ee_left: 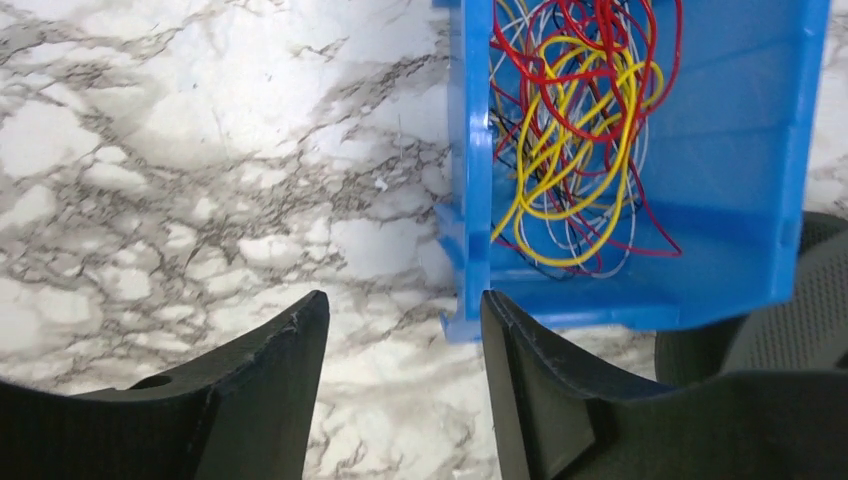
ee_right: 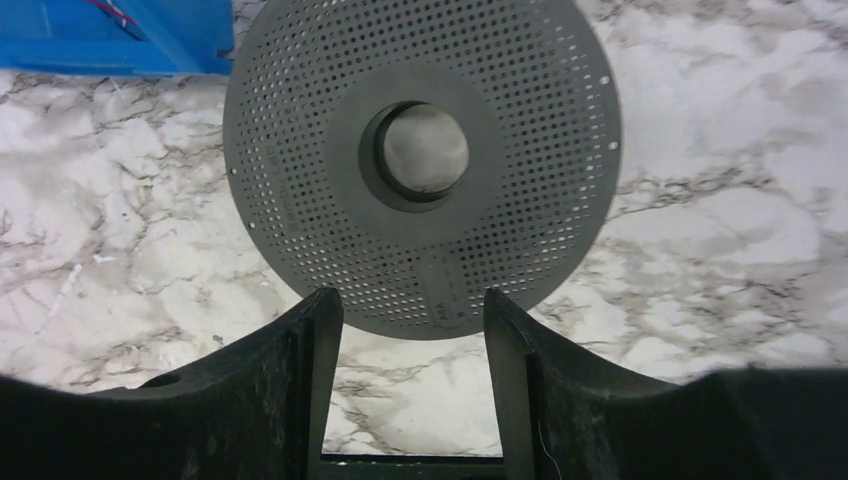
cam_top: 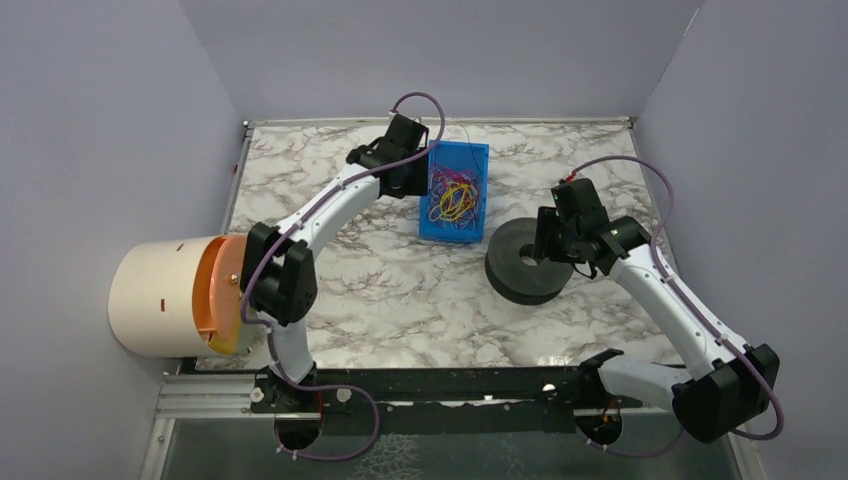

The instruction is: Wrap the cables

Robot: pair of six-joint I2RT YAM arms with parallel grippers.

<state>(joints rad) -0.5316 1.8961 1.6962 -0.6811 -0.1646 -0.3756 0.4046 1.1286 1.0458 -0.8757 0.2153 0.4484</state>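
Cables (ee_left: 578, 140) tangled in one blue bin (ee_left: 745, 200); one perforated spool (ee_right: 300, 150) beside it; left claw (ee_left: 403, 300) and right claw (ee_right: 412, 295) both apart.

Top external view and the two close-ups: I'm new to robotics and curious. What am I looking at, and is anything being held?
The wide picture looks down from above and behind two white robot arms bolted at the near edge of a marble table. Each arm ends in a two-finger claw with a camera on its wrist. The other two pictures come from those cameras, so the black prongs at the bottom are the claw's own fingers. The left claw is open, near a corner of a blue bin holding a tangle of thin cables, yellow, red and white. The right claw is open over a black perforated spool lying flat on the table. Neither holds anything. A pale cylinder lies at the table's left edge.
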